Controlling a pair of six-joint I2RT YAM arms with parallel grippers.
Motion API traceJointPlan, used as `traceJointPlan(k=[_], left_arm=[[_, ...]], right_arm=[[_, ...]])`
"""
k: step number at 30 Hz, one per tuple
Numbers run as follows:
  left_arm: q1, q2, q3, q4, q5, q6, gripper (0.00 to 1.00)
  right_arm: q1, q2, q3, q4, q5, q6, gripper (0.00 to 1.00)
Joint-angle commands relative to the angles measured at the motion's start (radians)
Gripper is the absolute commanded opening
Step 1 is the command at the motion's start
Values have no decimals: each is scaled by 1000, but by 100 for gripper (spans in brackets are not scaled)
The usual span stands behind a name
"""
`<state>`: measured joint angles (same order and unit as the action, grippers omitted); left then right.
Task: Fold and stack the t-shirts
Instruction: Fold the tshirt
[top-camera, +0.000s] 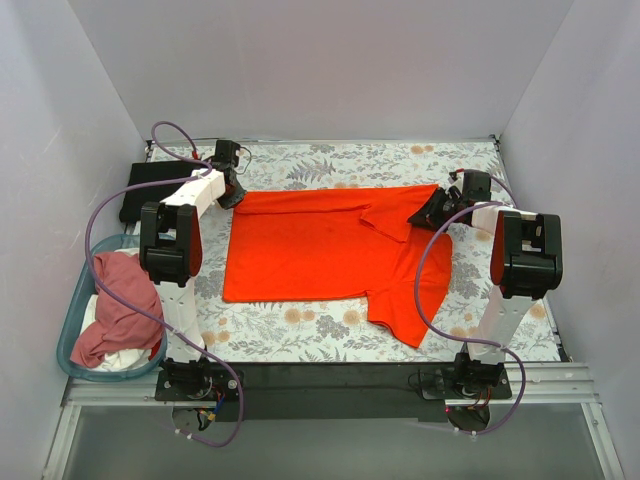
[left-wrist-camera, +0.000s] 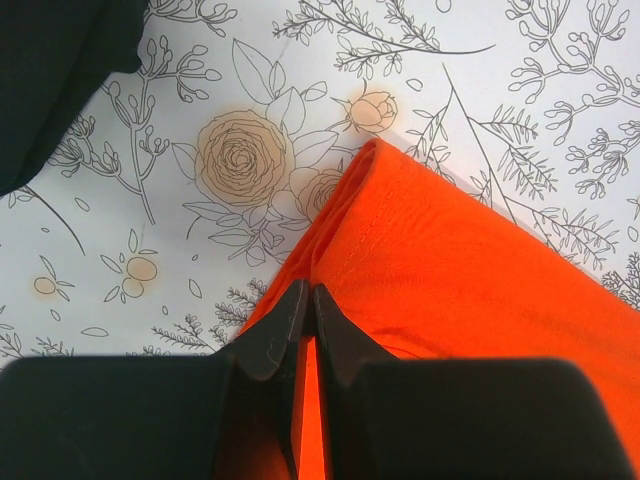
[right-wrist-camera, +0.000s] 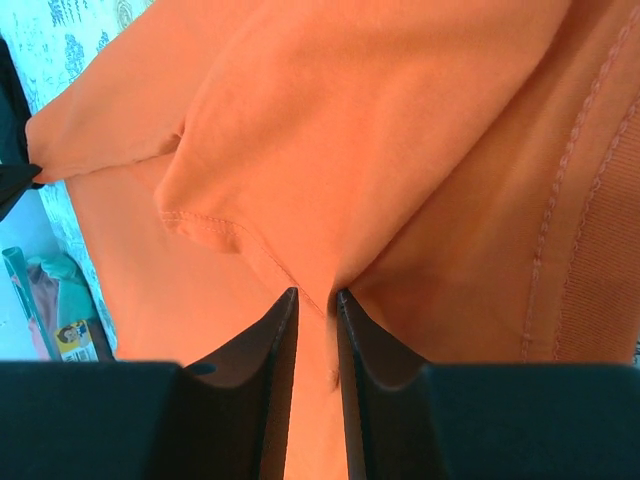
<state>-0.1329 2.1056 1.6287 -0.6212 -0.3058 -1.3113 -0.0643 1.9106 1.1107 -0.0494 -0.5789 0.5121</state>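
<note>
The orange-red t-shirt (top-camera: 320, 255) lies spread on the flowered table, its far edge folded toward me. My left gripper (top-camera: 233, 197) is shut on its far left corner (left-wrist-camera: 400, 240), cloth pinched between the fingers (left-wrist-camera: 270, 335). My right gripper (top-camera: 428, 212) is part open at the folded sleeve at the far right (right-wrist-camera: 330, 150), cloth between the fingers (right-wrist-camera: 275, 330). A black t-shirt (top-camera: 150, 190) lies flat at the far left, also seen in the left wrist view (left-wrist-camera: 50, 70). A dusty pink t-shirt (top-camera: 120, 300) and a white one (top-camera: 125, 358) lie in the basket.
The teal plastic basket (top-camera: 75, 305) stands at the left table edge beside the left arm. White walls close in the table on three sides. The near sleeve of the orange-red shirt (top-camera: 410, 315) reaches toward the right arm's base.
</note>
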Motion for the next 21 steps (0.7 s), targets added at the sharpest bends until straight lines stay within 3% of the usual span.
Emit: traceJointPlan(k=[1, 17, 20, 21], left_arm=[[-1, -44, 31, -5, -13, 14, 4], [-1, -44, 28, -5, -4, 12, 4], [-1, -42, 30, -6, -6, 12, 4], [-1, -42, 31, -8, -6, 14, 4]], right_arm=[[6, -45, 41, 8, -19, 8, 29], [6, -1, 34, -17, -3, 8, 28], [6, 2, 32, -17, 5, 2, 21], [6, 1, 35, -17, 7, 2, 15]])
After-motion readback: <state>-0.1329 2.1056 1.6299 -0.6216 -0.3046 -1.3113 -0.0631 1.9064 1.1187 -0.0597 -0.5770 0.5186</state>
